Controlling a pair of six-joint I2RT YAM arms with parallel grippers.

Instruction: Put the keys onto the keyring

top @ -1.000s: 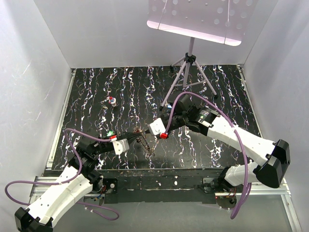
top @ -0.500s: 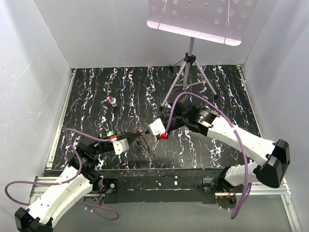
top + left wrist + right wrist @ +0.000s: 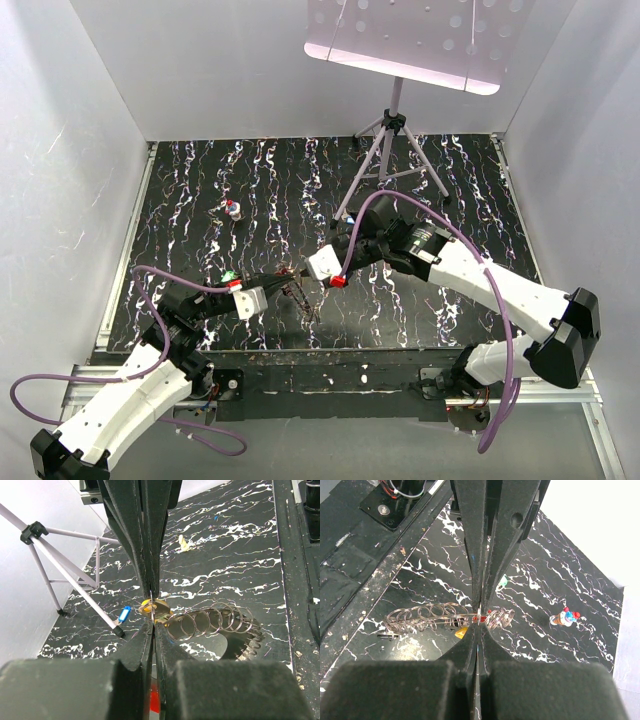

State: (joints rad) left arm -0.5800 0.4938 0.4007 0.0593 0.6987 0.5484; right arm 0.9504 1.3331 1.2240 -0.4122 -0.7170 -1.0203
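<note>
The keyring shows as a stretched coil of wire loops [image 3: 210, 622] [image 3: 425, 616], held above the table and ending in a dark toothed round part [image 3: 245, 647]. My left gripper [image 3: 151, 614] [image 3: 286, 282] and my right gripper [image 3: 479, 618] [image 3: 300, 274] meet tip to tip. Each is shut on the same thin wire loop at the coil's end. A yellow key [image 3: 146, 603] [image 3: 461, 632] and a red key [image 3: 488, 617] hang on the coil right at the tips. A blue key [image 3: 124, 614], a beige key [image 3: 183, 542] and a green key [image 3: 502, 581] [image 3: 229, 276] lie on the table.
A grey tripod [image 3: 392, 150] carrying a white perforated panel [image 3: 410, 40] stands at the back; one of its legs [image 3: 80, 587] reaches close to the blue key. A small red, white and blue figure [image 3: 233, 209] [image 3: 565, 617] stands at the left. White walls enclose the black marbled table [image 3: 470, 190].
The right gripper has stayed in place in the top view. Both grippers stay shut on the wire loop.
</note>
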